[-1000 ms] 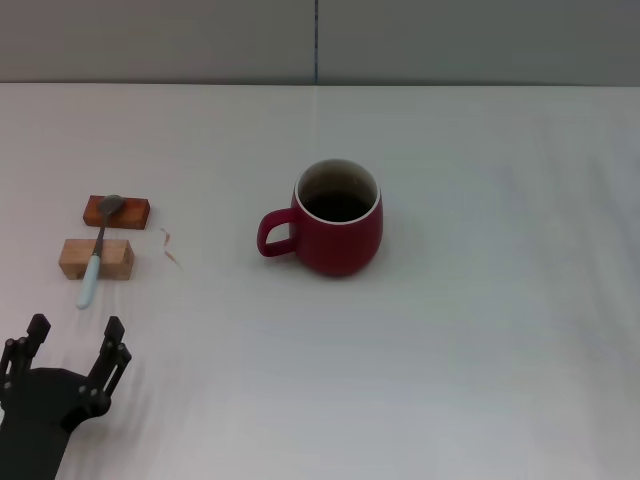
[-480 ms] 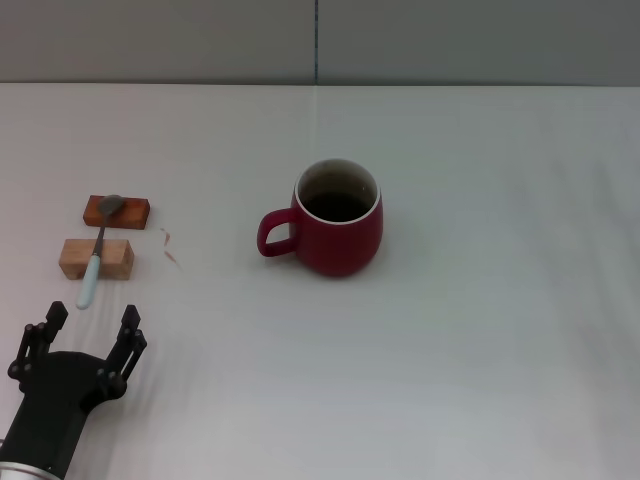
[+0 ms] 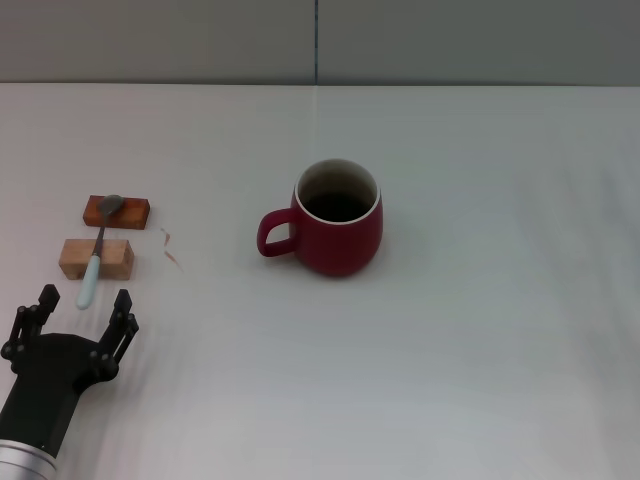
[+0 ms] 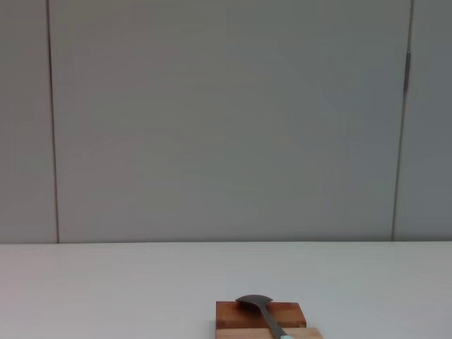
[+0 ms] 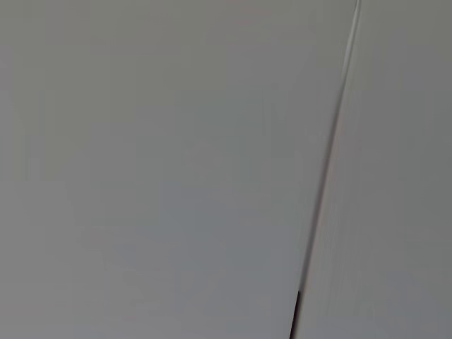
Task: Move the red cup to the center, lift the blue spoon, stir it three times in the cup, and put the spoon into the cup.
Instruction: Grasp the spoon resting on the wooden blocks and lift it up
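The red cup [image 3: 339, 217] stands upright near the middle of the white table, its handle toward the left. At the far left the blue spoon [image 3: 97, 254] lies across two wooden blocks, bowl on the far one, pale handle end pointing toward me. My left gripper [image 3: 82, 309] is open just in front of that handle end, apart from it. In the left wrist view the spoon [image 4: 263, 313] and blocks lie straight ahead. The right gripper is out of view.
The spoon rests on a reddish block [image 3: 117, 211] and a pale block [image 3: 96, 259]. A small curl of thread [image 3: 171, 247] lies right of them. A grey wall [image 3: 320, 40] runs behind the table's far edge.
My left gripper has come forward toward the spoon's handle over the second, shifting slightly left in the last half second. Cup and spoon have not moved.
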